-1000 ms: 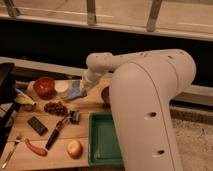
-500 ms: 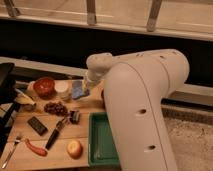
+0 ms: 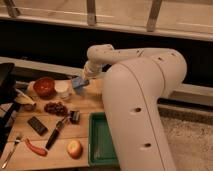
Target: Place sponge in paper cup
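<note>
A wooden table (image 3: pixel 87 102) stands before a dark wall under a railing, its surface crowded with food and utensils. Near the table's back edge the gripper (image 3: pixel 83 81) is closed on the blue sponge (image 3: pixel 78 83), holding it just beside the white paper cup (image 3: pixel 62 89). The sponge should be light, soft and compressible, best pinched across its middle; no writing is legible.

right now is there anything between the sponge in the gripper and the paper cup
No. In the camera view the gripper holds the blue sponge just right of the paper cup; only bare wooden table shows between them.
</note>
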Motion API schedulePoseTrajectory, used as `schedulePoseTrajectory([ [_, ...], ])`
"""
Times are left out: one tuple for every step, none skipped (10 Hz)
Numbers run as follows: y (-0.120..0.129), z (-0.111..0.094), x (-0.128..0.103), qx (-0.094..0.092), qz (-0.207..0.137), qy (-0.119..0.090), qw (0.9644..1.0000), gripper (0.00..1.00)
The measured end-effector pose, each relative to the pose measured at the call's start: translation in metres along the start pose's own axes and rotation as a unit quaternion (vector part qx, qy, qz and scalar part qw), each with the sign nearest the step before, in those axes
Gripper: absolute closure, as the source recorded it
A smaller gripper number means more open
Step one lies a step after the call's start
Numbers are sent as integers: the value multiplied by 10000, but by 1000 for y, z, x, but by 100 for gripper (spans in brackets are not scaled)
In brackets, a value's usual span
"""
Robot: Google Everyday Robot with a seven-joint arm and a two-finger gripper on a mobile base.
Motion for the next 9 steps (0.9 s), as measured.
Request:
schedulePoseTrajectory([
  [5, -5, -7, -81, 0, -105, 9999, 100],
  [10, -8, -13, -197, -5, -187, 9996, 100],
  [18, -10, -20, -414, -36, -292, 9987, 100],
  [30, -9, -27, -578, -97, -362, 9976, 100],
  [43, -7, -33, -742, -159, -418, 9962, 100],
  [53, -10, -39, -933, -224, -499, 9941, 100],
  [60, -14, -43, -1103, -300, -578, 9918, 100],
  [67, -15, -44, -1194, -354, -603, 9904, 100],
  [84, -13, -43, -1360, -467, -604, 9878, 100],
])
